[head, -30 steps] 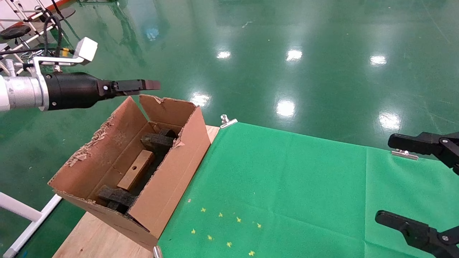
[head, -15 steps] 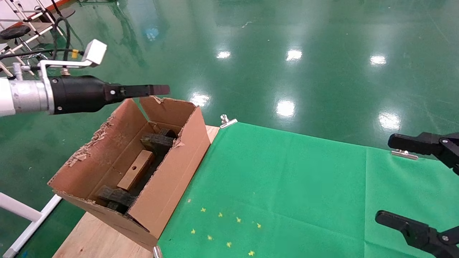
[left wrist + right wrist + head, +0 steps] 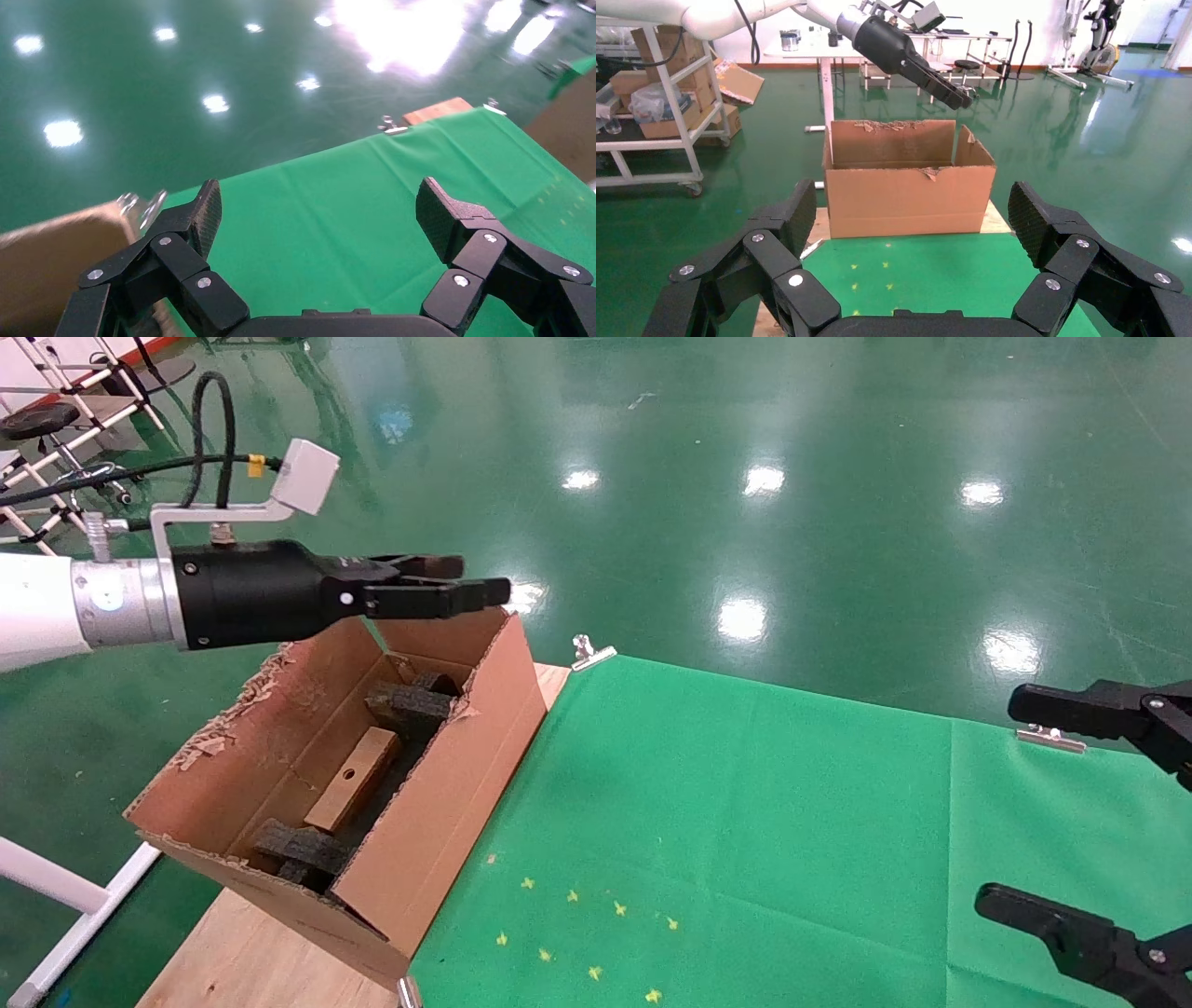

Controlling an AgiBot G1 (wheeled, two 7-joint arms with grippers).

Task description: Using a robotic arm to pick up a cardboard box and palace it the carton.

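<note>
Left robotic arm (image 3: 56,607): white arm with a silver wrist, reaching in from 9 o'clock of the head view, level above the far end of the carton.
Left gripper (image 3: 466,581): released, jaws spread wide and empty; it hangs over the carton's far wall, clear of the cardboard. In the left wrist view (image 3: 316,217) the fingers (image 3: 204,210) frame bare green cloth.
Camera block (image 3: 303,477): grey block on a bracket above the left wrist, with a black cable (image 3: 200,426) looping up from it.
Cardboard box (image 3: 354,780): small reddish-brown box with a round hole, lying inside the carton, long side along the carton's length, between dark foam blocks (image 3: 410,705) toward 12 o'clock and more foam at 6 o'clock.
Carton (image 3: 438,794): large brown corrugated carton with ragged torn flaps, open at the top, standing at the 9 o'clock end of the tabletop, partly on bare wood (image 3: 251,961). In the right wrist view (image 3: 909,196) it stands beyond the cloth.
Green cloth (image 3: 745,822): covers the tabletop from the carton toward 3 o'clock, held by metal clips (image 3: 591,652) at the far edge; small yellow marks (image 3: 596,933) near 6 o'clock.
Right gripper (image 3: 1090,812): parked at 3 o'clock above the cloth, well apart from the carton, jaws spread wide and empty; likewise in its own wrist view (image 3: 909,232).
Floor (image 3: 745,477): glossy green.
</note>
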